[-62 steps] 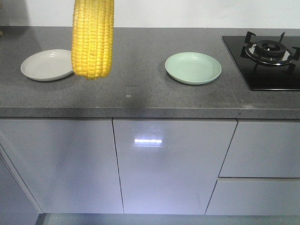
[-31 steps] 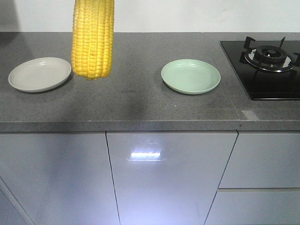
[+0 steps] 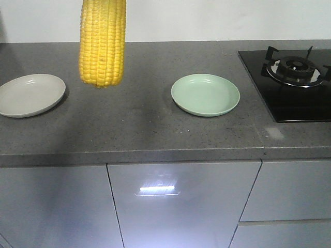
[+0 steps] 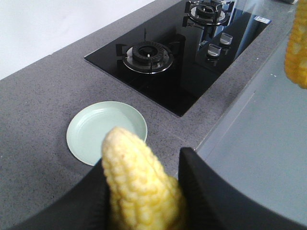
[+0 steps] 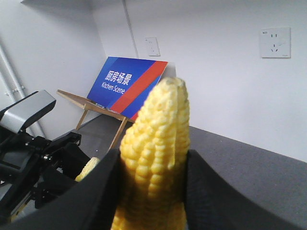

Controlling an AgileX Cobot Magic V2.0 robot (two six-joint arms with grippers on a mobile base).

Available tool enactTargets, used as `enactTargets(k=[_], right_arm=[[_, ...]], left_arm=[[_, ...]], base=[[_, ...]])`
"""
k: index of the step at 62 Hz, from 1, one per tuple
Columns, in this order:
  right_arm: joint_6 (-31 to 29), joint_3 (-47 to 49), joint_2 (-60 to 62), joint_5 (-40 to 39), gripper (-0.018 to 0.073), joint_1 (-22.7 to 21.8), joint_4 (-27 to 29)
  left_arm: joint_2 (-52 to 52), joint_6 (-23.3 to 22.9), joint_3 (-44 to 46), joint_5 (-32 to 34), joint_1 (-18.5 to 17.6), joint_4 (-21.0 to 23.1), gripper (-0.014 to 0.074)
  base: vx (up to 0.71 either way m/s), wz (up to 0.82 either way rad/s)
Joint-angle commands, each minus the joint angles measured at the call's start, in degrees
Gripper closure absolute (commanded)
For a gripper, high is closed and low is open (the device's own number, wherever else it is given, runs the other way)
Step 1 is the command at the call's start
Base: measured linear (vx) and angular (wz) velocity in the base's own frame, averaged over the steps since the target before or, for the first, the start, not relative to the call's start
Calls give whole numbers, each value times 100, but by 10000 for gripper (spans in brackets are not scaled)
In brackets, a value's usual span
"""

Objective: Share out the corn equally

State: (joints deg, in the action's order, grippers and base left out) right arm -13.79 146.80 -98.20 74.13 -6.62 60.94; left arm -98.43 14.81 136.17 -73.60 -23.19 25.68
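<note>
1. Clamping a yellow corn cob, the left gripper [image 4: 144, 165] fills the bottom of the left wrist view. Its two black fingers [image 4: 206, 191] press on either side of the left cob [image 4: 139, 191], whose tapered tip points up the frame.
2. Just beyond that tip, a green plate [image 4: 105, 132] lies on the grey speckled worktop [image 4: 38, 96]. Farther back, at upper centre, is a black glass hob [image 4: 177, 81] with two burners. A blurred second cob [image 4: 297, 48] hangs at the upper right edge.
3. At bottom centre of the right wrist view, the right gripper [image 5: 153, 155] is closed in the same way on the right cob [image 5: 156, 158], tip upward. Behind it, at upper left, a blue and red sign [image 5: 127, 86] reading "Kitchen Scene" leans on a wooden stand. A white wall socket [image 5: 275, 42] sits at upper right.
4. Nearest in the front view, a hanging cob [image 3: 102, 44] stands upright at upper left, blunt end down. The frame edge cuts off its top, so its holder is unseen. Below are pale cabinet doors [image 3: 183, 201]. On the worktop behind, a grey plate [image 3: 31, 94] sits at the left edge, with the green plate at centre and the hob at right.
</note>
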Motion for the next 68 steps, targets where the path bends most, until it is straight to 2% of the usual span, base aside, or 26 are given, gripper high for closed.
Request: enactTargets(k=[1, 68], right_arm=[[-27, 80, 171, -26, 561, -16, 214], [-27, 80, 171, -26, 561, -16, 214]], left_arm=[[228, -26, 132, 186, -38, 171, 603], [228, -26, 132, 186, -38, 171, 603]], base=[[11, -3], [10, 1]])
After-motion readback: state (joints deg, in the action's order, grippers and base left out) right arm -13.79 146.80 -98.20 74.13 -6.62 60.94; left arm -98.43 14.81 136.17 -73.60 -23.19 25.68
